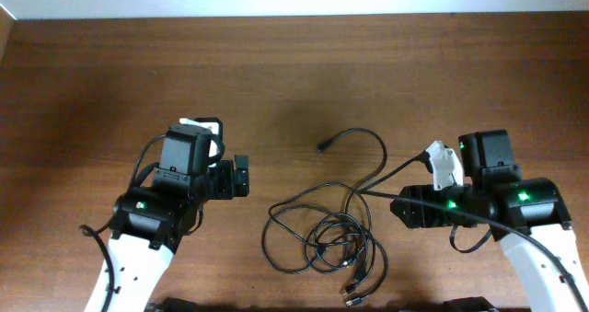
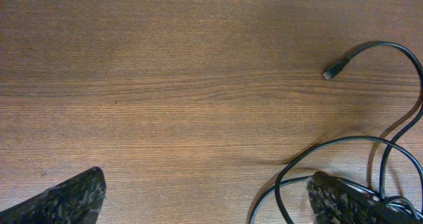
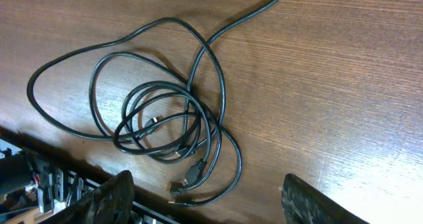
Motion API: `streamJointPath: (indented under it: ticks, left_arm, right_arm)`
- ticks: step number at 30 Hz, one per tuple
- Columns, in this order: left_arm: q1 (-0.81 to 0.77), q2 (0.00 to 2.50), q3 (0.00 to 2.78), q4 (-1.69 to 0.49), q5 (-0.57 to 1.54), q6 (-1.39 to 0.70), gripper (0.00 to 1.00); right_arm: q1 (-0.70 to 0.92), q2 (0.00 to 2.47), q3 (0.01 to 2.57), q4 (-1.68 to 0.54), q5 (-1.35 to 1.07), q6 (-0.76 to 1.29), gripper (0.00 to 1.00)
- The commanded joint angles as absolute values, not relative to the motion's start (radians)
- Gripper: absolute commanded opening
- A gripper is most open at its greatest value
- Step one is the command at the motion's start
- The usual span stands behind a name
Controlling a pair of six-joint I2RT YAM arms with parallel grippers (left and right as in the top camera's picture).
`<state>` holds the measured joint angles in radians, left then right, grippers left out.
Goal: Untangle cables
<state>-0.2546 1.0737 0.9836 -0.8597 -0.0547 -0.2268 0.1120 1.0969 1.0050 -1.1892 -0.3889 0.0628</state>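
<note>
Centrally, tangled cables (image 1: 322, 238) bunched on table (image 1: 294, 63) between the arms, one plug (image 1: 322, 148) trailing off, left gripper (image 2: 205, 184) wide open, empty, right gripper (image 3: 206, 187) open near the bunch, holding nothing

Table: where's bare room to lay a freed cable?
Free: the far strip of table beyond both arms, and the patch between the left gripper and the cables. Crowded: from the loose plug to the front edge, across to the right gripper.
</note>
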Motion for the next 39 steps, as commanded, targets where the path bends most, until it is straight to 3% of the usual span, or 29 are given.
streamJointPath:
  ticks: [1, 7, 10, 20, 31, 39]
  left_arm:
    - [-0.250, 1.073, 0.979, -0.857, -0.041, -0.211, 0.99]
    - [-0.250, 1.073, 0.979, -0.857, -0.041, -0.211, 0.99]
    - [-0.250, 1.073, 0.979, -0.858, -0.041, -0.211, 0.99]
    - [-0.250, 1.073, 0.979, -0.858, -0.041, -0.211, 0.99]
    - [-0.250, 1.073, 0.979, -0.858, -0.041, -0.211, 0.99]
    - [-0.250, 1.073, 0.979, -0.858, -0.041, -0.211, 0.99]
  right_arm:
    - [0.111, 1.052, 1.013, -1.196, -0.389, 0.057, 0.70]
    - [0.111, 0.898, 1.013, -1.193, -0.395, 0.057, 0.70]
    - [0.111, 0.843, 1.014, -1.192, -0.509, 0.006, 0.70]
    - [0.112, 0.834, 1.013, -1.197, -0.538, -0.124, 0.71]
    - [0.112, 0.958, 1.013, -1.200, -0.553, -0.111, 0.71]
    - [0.112, 0.969, 1.011, -1.197, -0.547, 0.043, 0.71]
